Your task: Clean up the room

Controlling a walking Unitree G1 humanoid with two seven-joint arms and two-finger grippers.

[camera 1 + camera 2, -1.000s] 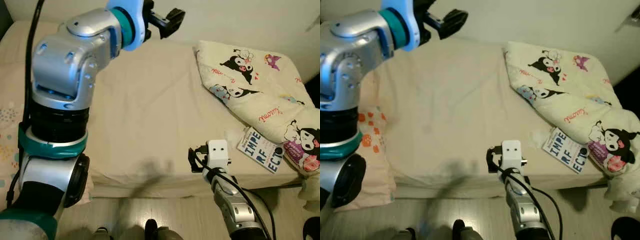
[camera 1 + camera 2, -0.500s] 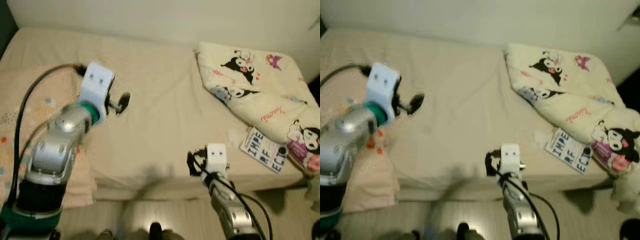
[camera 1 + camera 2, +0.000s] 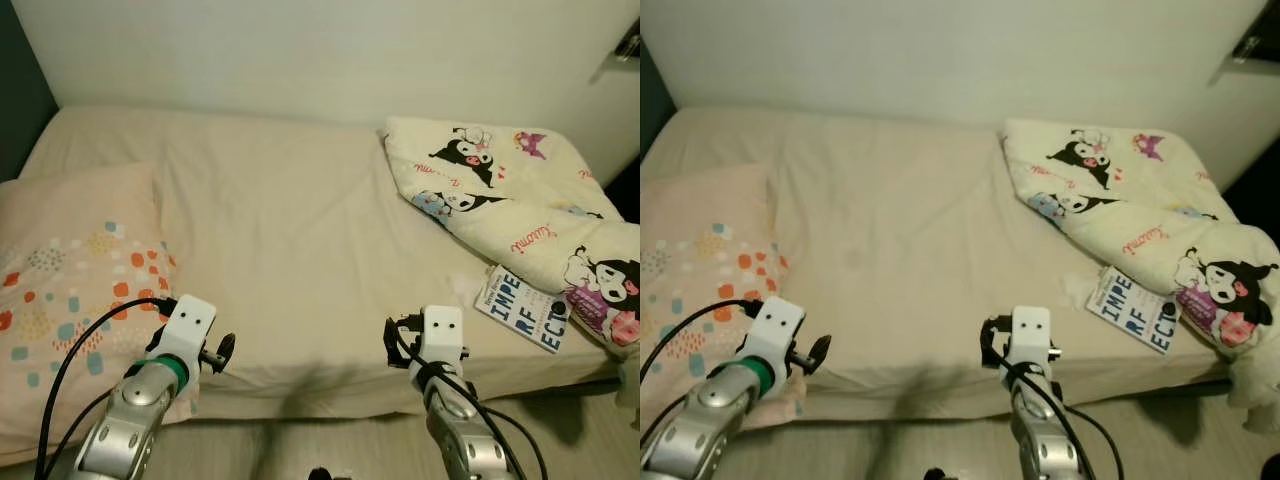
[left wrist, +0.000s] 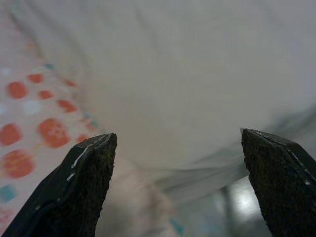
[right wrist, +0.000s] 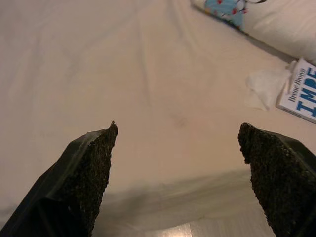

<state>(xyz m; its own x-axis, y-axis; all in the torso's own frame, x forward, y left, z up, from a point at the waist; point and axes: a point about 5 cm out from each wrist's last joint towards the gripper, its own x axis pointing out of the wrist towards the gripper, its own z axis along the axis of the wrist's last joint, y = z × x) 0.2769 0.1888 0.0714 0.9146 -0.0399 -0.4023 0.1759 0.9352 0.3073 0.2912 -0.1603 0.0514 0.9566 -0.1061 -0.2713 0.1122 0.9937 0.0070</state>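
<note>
A pink pillow [image 3: 70, 260] with coloured dots lies on the left of the beige bed [image 3: 280, 220]. A cream blanket [image 3: 500, 200] with cartoon prints is bunched at the right. By its front edge lie a book [image 3: 525, 310] with blue letters and a crumpled white tissue [image 5: 264, 86]. My left gripper [image 3: 222, 352] is low at the bed's front left, beside the pillow's corner, open and holding nothing. My right gripper [image 3: 395, 340] stands open at the bed's front edge, left of the book, with nothing between its fingers.
A pale wall runs behind the bed. A strip of light floor [image 3: 330, 450] shows below the mattress edge. The blanket hangs over the bed's right side. The middle of the sheet is bare and slightly wrinkled.
My left arm has swung down from high over the far side of the bed to low at the front left by the pillow. The right gripper has barely moved. The camera has shifted.
</note>
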